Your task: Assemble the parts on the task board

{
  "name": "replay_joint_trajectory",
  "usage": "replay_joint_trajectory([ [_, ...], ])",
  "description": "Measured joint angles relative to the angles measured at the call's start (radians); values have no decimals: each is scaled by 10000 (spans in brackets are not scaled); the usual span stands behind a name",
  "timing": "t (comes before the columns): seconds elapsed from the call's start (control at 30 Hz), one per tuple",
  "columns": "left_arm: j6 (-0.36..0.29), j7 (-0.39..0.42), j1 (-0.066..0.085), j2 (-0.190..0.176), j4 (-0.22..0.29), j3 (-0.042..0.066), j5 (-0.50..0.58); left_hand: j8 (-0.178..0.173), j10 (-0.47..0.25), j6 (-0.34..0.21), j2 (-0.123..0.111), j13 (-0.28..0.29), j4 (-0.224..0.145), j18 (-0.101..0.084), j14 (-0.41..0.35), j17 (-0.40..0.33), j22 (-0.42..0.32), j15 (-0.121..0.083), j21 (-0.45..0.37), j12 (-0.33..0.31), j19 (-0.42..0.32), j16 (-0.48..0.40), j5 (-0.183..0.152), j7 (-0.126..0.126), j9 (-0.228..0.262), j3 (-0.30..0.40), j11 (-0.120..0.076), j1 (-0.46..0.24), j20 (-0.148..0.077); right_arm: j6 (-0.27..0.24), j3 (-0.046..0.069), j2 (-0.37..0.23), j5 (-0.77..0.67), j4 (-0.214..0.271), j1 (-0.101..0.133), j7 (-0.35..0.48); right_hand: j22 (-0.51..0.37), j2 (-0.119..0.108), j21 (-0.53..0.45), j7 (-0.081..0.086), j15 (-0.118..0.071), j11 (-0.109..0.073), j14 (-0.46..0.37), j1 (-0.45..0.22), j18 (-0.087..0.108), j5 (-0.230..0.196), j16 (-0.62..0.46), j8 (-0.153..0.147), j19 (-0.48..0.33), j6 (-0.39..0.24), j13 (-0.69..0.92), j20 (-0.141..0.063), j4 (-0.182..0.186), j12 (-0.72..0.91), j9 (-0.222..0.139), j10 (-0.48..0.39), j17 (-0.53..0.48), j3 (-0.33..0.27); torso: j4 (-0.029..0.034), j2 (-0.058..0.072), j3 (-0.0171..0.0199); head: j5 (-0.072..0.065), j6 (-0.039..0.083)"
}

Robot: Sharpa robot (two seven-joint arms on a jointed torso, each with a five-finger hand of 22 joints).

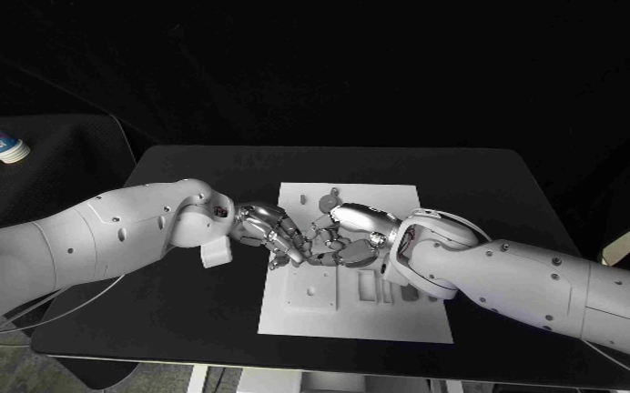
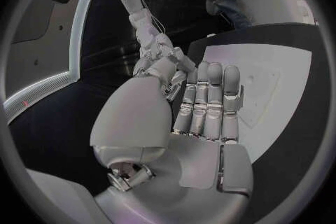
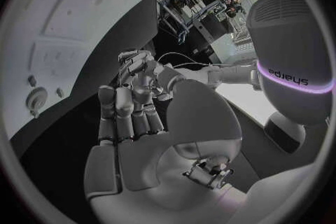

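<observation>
Head view: task board (image 1: 357, 313) under both robot hands, L (image 1: 279, 229) & R (image 1: 352, 232).

Left hand (image 1: 273, 229) and right hand (image 1: 344, 234) meet fingertips.

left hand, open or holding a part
Cannot tell. In the head view the left hand meets the right hand over the task board, fingertips hidden. Its wrist view shows fingers straight, no part visible.

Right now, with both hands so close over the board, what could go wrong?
1. The left hand and right hand meet fingertip to fingertip; they could collide.
2. They hang over the task board and might drop any part they hold onto it.
3. The hands hide any part between them, so a slip might go unseen.
</observation>
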Motion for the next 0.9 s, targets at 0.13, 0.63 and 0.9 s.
replay_joint_trajectory([
  [0.13,15,-11,0,0,0,0,1,0,0,0,3,0,0,-5,0,0,0,0,0,0,-37,0,-1,0,0,0,0,-2,-37,-6,-2,6,-3,0,-1,0,0,0,0,1,0,0,0,0,-1,0,0,0,0,3,-9,0,0,0,4,0,0,0,1,0,0,1,-1],
  [0.63,38,-36,2,1,-17,0,11,0,0,-14,12,-8,-5,-8,0,0,-8,0,0,0,-37,0,-41,-13,0,-7,0,15,-36,-44,-6,22,23,18,-5,-22,-37,-244,0,203,1,2,0,-180,0,0,-1,-195,0,-143,-70,0,-42,0,-85,2,-41,-42,3,0,-4,23,-11],
  [0.9,48,-56,2,7,-22,1,14,0,0,-19,11,-7,-10,-12,-36,0,-8,-36,0,0,-37,0,0,-18,0,-13,0,17,-36,-44,-6,31,46,22,-6,-16,-37,-254,0,203,1,3,0,-169,-1,0,-1,-195,0,-143,-69,0,-42,0,-84,2,-41,-42,1,0,-1,27,-13],
])
